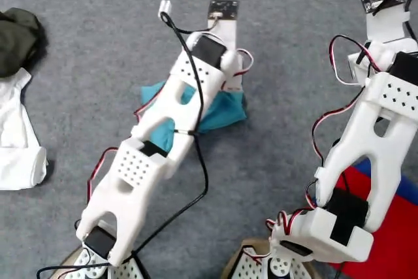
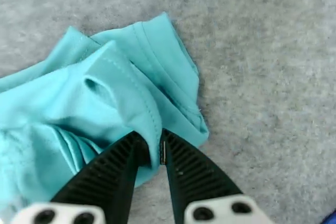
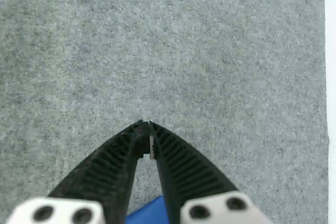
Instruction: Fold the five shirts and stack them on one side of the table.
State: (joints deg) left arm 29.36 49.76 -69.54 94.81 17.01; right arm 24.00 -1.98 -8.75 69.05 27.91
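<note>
A crumpled teal shirt (image 1: 225, 114) lies mid-table, partly under my left arm (image 1: 189, 89). In the left wrist view my left gripper (image 2: 153, 141) is shut on a hemmed fold of the teal shirt (image 2: 105, 98) at its edge. My right arm (image 1: 385, 96) stands at the table's right side. Its gripper (image 3: 146, 125) is shut with nothing in it, above bare grey cloth. A white shirt (image 1: 16, 142) lies at the left edge, with a dark green shirt (image 1: 18, 37) bunched behind it. Red (image 1: 392, 233) and blue (image 1: 408, 191) garments lie under the right arm.
A grey felt cover (image 1: 98, 63) spans the whole table. Red and black cables (image 1: 199, 161) hang off both arms. A blue corner (image 3: 143, 211) shows below the right gripper's fingers. The table's right edge (image 3: 324, 77) runs close by.
</note>
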